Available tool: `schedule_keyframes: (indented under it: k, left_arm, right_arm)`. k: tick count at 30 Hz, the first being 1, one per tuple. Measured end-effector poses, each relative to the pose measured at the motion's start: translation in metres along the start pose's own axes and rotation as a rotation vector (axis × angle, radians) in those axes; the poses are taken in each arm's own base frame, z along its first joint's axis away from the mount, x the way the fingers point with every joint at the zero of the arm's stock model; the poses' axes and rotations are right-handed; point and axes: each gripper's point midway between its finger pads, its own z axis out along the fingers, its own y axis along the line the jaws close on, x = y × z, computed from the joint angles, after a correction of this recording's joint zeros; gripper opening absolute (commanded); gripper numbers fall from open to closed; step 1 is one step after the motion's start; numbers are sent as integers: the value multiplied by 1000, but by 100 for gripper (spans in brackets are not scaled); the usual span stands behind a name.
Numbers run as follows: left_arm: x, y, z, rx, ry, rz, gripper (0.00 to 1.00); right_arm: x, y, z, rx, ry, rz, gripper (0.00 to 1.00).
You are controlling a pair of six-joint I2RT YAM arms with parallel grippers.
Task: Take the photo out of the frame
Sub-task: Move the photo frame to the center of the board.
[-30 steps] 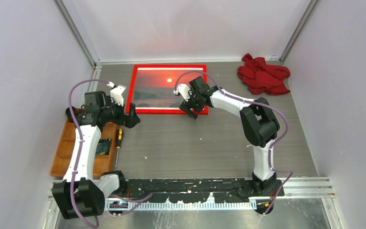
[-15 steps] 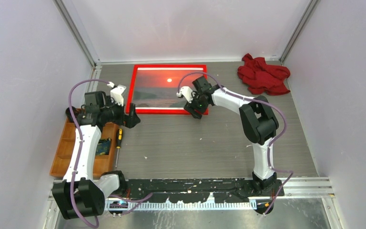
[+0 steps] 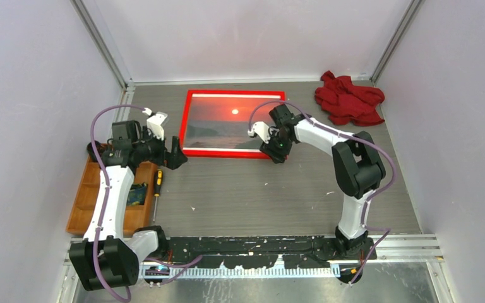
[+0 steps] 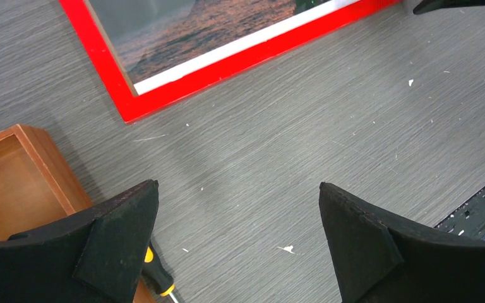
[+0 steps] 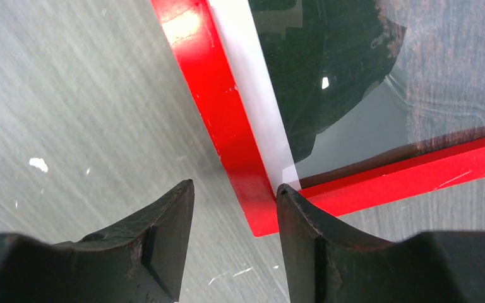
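The red frame (image 3: 227,154) lies flat at the back middle of the table with the sunset photo (image 3: 227,123) inside it, behind glass. My right gripper (image 3: 276,150) is at the frame's near right corner. In the right wrist view its gripper (image 5: 235,185) is open a moderate gap. The corner of the frame (image 5: 215,107) lies between the fingertips, with the photo (image 5: 442,82) and its white strip beyond. My left gripper (image 3: 175,154) is wide open and empty just off the frame's near left corner. The left wrist view shows that gripper (image 4: 237,246) above bare table, with the frame (image 4: 227,63) ahead.
A crumpled red cloth (image 3: 348,98) lies at the back right. A wooden tray (image 3: 104,196) sits at the left edge, with a yellow-and-black screwdriver (image 3: 157,189) beside it. Walls close in at the back and both sides.
The frame with the photo has slid to the right and turned slightly. My right gripper has moved right with its near right corner. The left arm has not moved.
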Motion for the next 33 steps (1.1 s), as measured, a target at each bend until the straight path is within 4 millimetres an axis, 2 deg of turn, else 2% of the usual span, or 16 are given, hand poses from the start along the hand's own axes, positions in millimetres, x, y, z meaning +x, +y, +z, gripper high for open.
schedule_keyframes:
  k: [5,9,11,12,15,20,25,29,33]
  left_arm:
    - [-6,-4,1,21,-8,11,100]
    - [-22,-9,4,46,-15,63,100]
    - [-31,-18,8,79,-17,128,100]
    - [-33,-25,12,100,-16,170,100]
    - [-31,-50,24,167,-3,310,100]
    - [-20,-84,55,243,24,563,100]
    - [-9,-94,98,281,70,719,100]
    - [8,-95,134,268,145,820,100]
    - [23,-107,165,274,235,914,100]
  right_arm:
    - [27,11,-13,-10,56,-47,54]
    - [56,18,-26,2,99,-63,46]
    - [69,21,-34,12,118,-64,40]
    - [76,23,-37,13,129,-64,33]
    - [89,25,-45,26,147,-68,34]
    - [92,25,-52,38,150,-69,56]
    - [84,26,-67,62,116,-32,80]
    - [57,21,-101,143,-4,48,99]
    - [35,16,-151,236,-190,114,100]
